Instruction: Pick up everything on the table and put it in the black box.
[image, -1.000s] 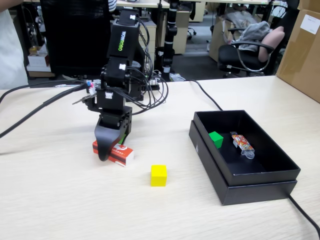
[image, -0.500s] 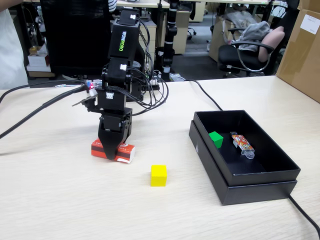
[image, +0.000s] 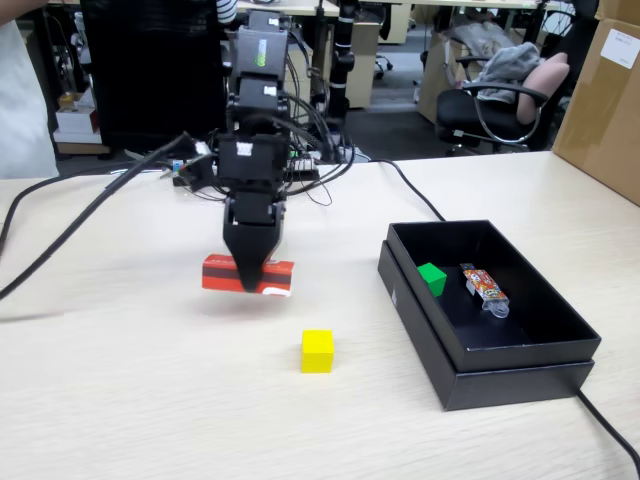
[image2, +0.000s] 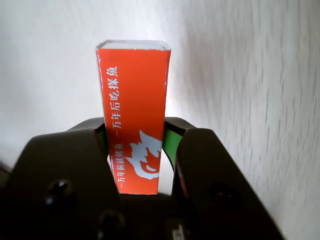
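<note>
- Gripper (image: 252, 284): jaws closed onto the red-and-white box (image2: 134, 115), held above the table (image: 150, 400), left of frame centre.
- Box face: white Chinese lettering and a white logo.
- Yellow cube (image: 317, 351): on the table, lower centre.
- Green cube (image: 432, 278): inside the black box (image: 520, 375), at right.

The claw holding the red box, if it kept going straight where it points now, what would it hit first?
The claw points straight down, shut on the red box. Below it lies only bare table, so probably the box's underside would touch that first.
</note>
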